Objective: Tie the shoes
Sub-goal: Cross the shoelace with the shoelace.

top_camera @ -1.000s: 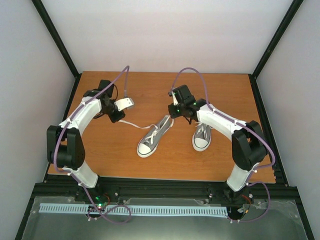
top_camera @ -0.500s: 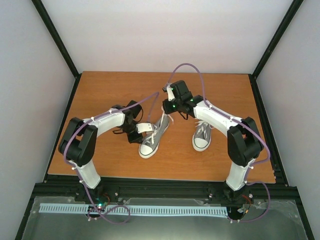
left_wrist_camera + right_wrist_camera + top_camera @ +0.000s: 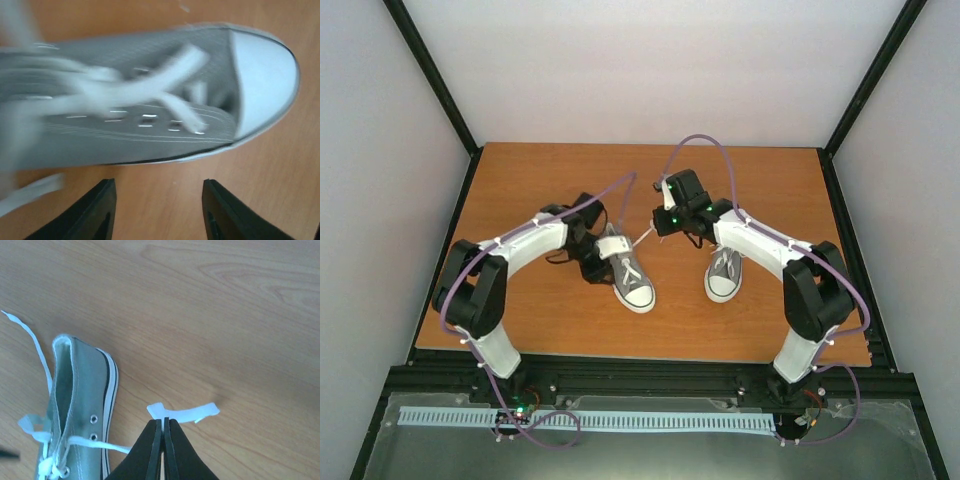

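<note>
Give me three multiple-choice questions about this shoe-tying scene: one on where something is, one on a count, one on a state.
1. The left claw is: A at the left-hand shoe; B raised high; C tucked back home.
2. Shoes in view: A one; B two; C three.
3. The right claw is: A wide open; B shut on a white lace; C shut, empty.

Answers: 1 A, its wrist view is filled by that shoe. 2 B, a right-hand shoe lies beside the first. 3 B, closed fingers pinch the lace end.
</note>
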You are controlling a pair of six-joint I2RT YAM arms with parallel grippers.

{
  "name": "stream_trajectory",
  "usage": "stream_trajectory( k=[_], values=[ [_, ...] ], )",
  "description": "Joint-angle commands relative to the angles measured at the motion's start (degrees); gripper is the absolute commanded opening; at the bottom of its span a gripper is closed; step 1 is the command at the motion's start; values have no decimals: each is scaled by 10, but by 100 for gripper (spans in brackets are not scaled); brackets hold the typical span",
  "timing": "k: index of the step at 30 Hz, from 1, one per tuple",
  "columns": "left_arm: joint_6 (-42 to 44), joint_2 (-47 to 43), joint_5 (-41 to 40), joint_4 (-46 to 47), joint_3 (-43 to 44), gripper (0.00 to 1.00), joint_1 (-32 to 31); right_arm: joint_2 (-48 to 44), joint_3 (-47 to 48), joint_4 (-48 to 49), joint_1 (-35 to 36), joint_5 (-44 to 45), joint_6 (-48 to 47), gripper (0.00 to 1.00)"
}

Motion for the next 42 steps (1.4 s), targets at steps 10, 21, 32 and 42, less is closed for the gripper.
stream_trajectory(
  k=[10, 21, 32, 42],
  values=[
    [-378, -67, -110, 112, 285, 100, 281, -28, -117, -43, 7, 111, 22, 44],
    [-571, -71, -179, 83, 237, 94, 341, -216, -168, 140, -45, 235, 8, 100],
    [-619, 25, -211, 10, 126, 99, 257, -2, -27, -30, -56, 72, 56, 70],
    [-670, 133, -248, -31, 158, 95, 190, 174, 80, -112, -24, 144, 60, 68]
  ],
)
